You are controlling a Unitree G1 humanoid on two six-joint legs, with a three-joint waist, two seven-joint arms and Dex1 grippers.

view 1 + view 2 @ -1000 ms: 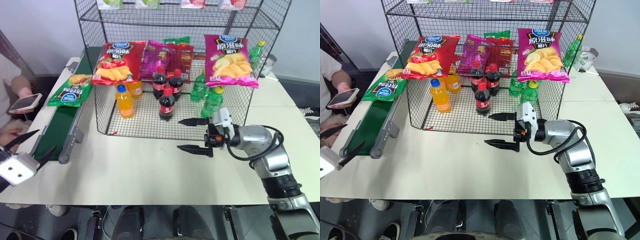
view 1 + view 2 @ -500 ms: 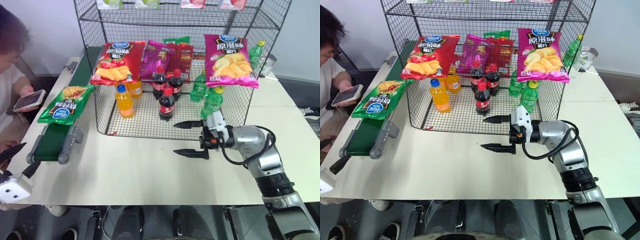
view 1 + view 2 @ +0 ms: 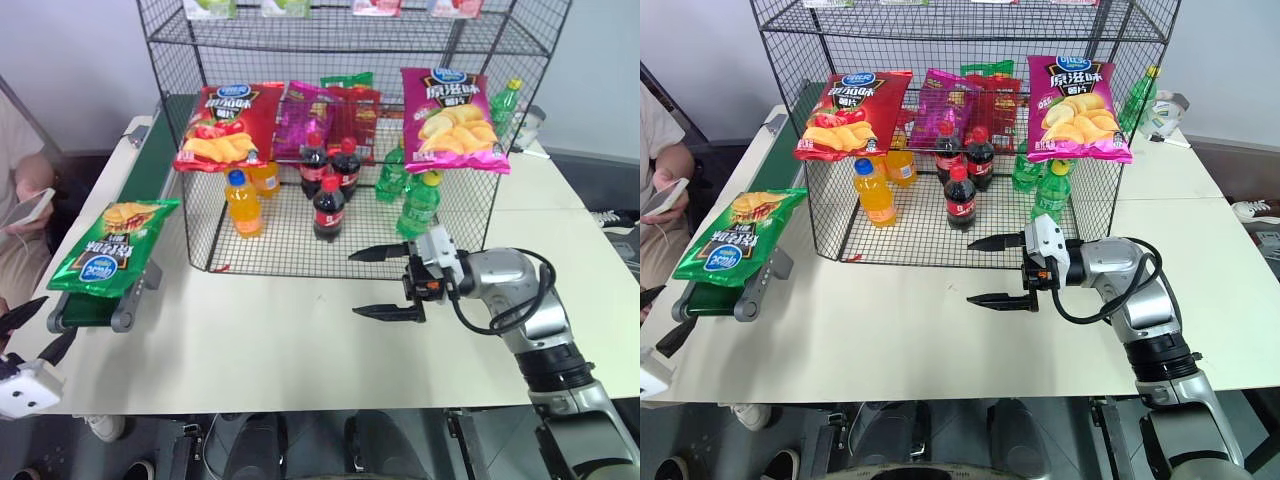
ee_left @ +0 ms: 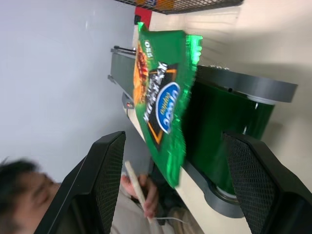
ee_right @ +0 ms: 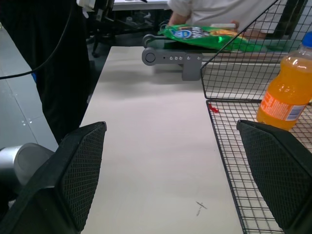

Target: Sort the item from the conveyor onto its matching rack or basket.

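Bag (image 3: 108, 252) overhangs conveyor (image 3: 92, 303) end; my left gripper (image 4: 175, 190) and right gripper (image 3: 384, 282), both released, risk it falling.

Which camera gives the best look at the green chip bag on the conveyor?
The left eye view: the green chip bag lies whole, face up, at the conveyor end. The right eye view matches. The left wrist view shows it close but sideways; the right wrist view, distant and edge-on.

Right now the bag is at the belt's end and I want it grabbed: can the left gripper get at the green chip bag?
Probably yes: the left gripper is open, apart from the green chip bag on the conveyor, with nothing between them.
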